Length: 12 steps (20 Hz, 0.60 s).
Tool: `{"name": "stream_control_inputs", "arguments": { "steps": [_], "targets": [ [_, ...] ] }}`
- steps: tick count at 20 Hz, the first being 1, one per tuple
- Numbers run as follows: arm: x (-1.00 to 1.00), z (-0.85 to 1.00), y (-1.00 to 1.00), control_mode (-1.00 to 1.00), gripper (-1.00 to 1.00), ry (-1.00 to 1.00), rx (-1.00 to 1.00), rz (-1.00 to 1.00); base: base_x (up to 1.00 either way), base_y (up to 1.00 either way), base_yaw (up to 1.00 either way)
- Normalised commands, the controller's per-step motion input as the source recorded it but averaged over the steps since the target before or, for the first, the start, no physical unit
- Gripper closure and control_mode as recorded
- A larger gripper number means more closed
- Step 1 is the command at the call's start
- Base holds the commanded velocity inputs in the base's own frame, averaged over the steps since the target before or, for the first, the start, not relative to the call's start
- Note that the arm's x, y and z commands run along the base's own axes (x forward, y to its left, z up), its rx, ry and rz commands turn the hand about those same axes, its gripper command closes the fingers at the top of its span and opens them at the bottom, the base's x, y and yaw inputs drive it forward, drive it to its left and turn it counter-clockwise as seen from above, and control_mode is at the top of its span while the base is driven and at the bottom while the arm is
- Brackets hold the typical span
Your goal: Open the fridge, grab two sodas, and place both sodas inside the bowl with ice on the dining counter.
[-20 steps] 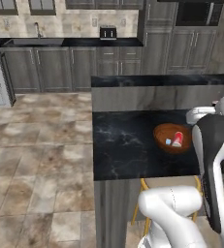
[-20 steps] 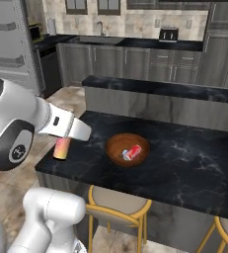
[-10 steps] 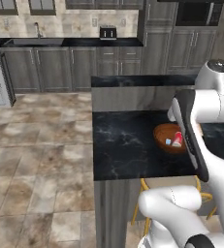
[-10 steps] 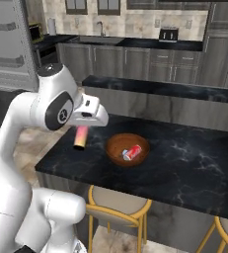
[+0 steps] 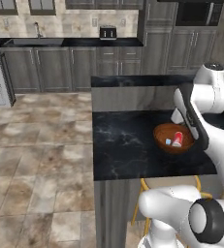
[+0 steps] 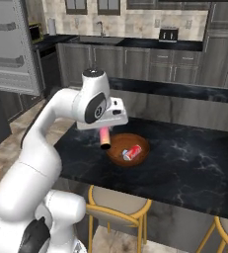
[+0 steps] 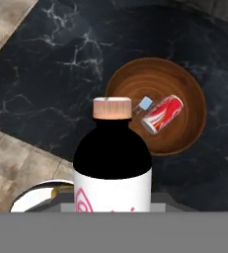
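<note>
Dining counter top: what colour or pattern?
Black marble with thin white veins, on the rectangular dining counter; clearest in the hand view.

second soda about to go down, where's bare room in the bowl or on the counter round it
Inside the bowl the first soda and an ice cube crowd the middle; its far curve is bare. The dining counter is open marble right of the bowl.

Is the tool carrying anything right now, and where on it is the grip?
Yes: the tool holds the second soda bottle by its upper end, in the right base view; the bottle hangs down at the bowl's left rim.
</note>
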Motion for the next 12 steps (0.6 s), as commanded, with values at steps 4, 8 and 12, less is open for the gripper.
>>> {"name": "stream_control_inputs", "arguments": {
  "steps": [4, 8, 12],
  "targets": [
    [0.45, -0.44, -0.46, -1.00, 1.00, 0.00, 0.00, 0.30, 0.00, 0.00, 0.00],
    [0.49, -0.48, -0.31, -1.00, 1.00, 0.01, 0.00, 0.29, 0.00, 0.00, 0.00],
    [0.44, -0.50, -0.05, -1.00, 1.00, 0.05, -0.04, 0.24, 0.00, 0.00, 0.00]
  ]
}}
